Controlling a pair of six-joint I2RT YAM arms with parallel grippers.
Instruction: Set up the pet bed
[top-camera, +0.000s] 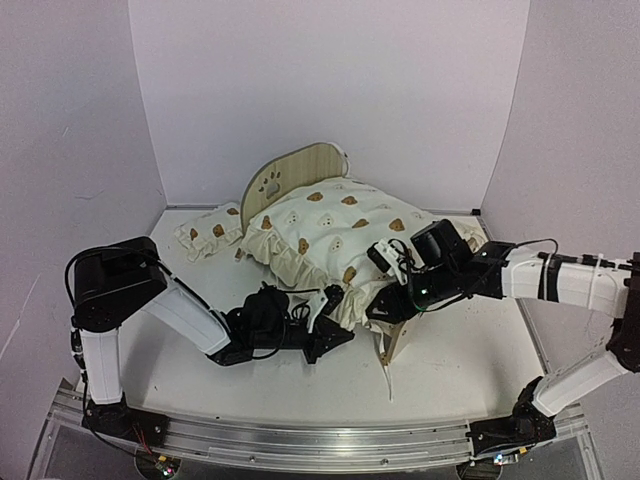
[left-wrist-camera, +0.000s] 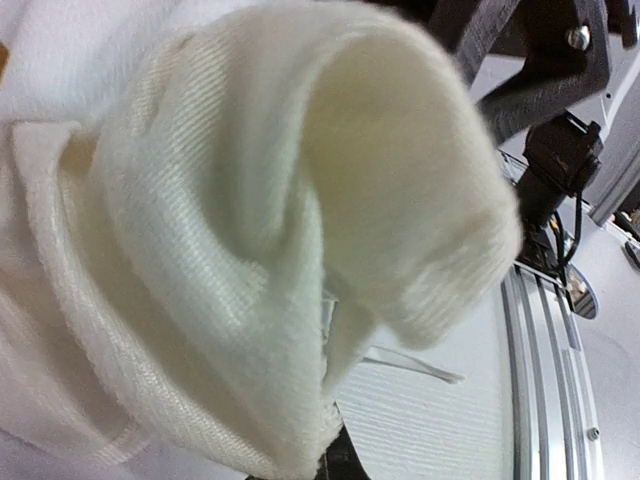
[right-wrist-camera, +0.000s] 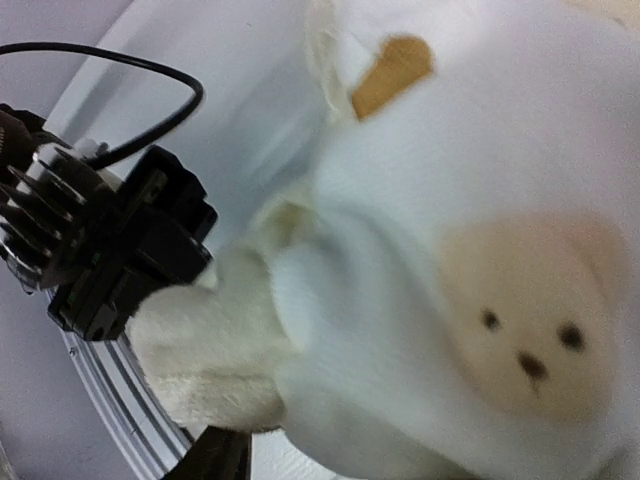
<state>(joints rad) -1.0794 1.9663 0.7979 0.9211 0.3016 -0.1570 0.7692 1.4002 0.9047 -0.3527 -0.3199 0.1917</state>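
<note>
The pet bed shows as a plywood headboard with a paw cutout at the back and a footboard at the front. Its base is hidden under the big cream bear-print cushion lying on it. My left gripper is at the cushion's front ruffle and shut on that fabric, which bunches down into the jaws at the bottom edge. My right gripper presses against the cushion's front right corner. There the cushion fills the middle and right of the view, and only one dark finger shows.
The small bear-print pillow lies on the table left of the headboard. A loose cushion tie trails toward the near edge. The aluminium rail runs along the front. The two wrists sit close together in front of the bed.
</note>
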